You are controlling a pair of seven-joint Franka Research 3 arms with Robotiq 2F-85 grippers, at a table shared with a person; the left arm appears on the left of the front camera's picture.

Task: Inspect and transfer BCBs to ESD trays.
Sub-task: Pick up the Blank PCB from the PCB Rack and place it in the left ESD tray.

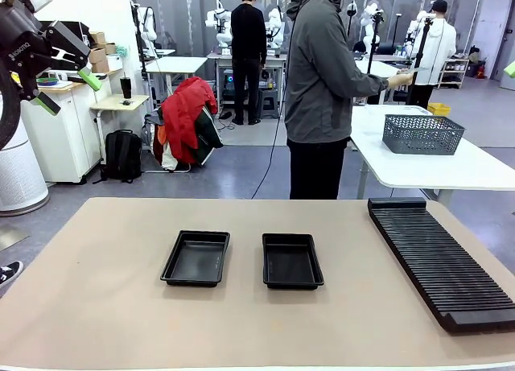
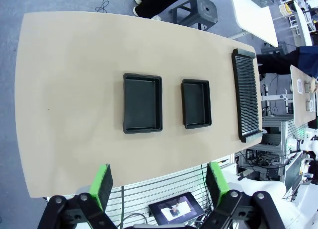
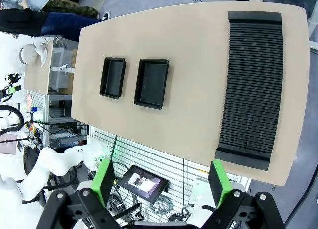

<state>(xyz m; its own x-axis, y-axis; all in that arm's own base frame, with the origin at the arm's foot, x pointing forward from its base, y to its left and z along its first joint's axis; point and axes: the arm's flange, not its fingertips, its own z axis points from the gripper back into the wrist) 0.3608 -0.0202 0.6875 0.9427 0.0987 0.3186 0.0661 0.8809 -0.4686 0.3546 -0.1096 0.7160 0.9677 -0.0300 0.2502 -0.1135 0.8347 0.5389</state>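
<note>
**Grippers.** left gripper (image 2: 160, 184), black, two fingers, green pads: released, jaws wide, nothing between them. In the front view it hangs high at the upper left (image 1: 68, 92), well above the table. right gripper (image 3: 161, 183), same make: released, jaws wide, holding nothing.

**Task items.** left ESD tray (image 1: 195, 258), shallow black plastic rectangle with a flared rim, floor bare. right ESD tray (image 1: 291, 261), identical, floor bare. The two sit side by side mid-table with a gap between them.

**Other items.** Long black slotted rack (image 1: 438, 258) on the right side of the beige table (image 1: 96, 290), running from near the far edge to near the near edge.

**Front view adds.** A person in a grey jacket (image 1: 322, 89) stands beyond the far edge. A grey mesh basket (image 1: 422, 133) sits on a white table behind.

**Wrist views add.** The whole tabletop from above, and a small lit screen (image 2: 175, 211) (image 3: 141, 182) below the near edge.

**Open room.** Broad bare tabletop left of the left ESD tray (image 2: 143, 103) (image 3: 113, 78). A clear strip separates the right ESD tray (image 2: 196, 103) (image 3: 151, 83) from the rack (image 2: 247, 95) (image 3: 251, 85). Both trays lie well clear of every table edge.
</note>
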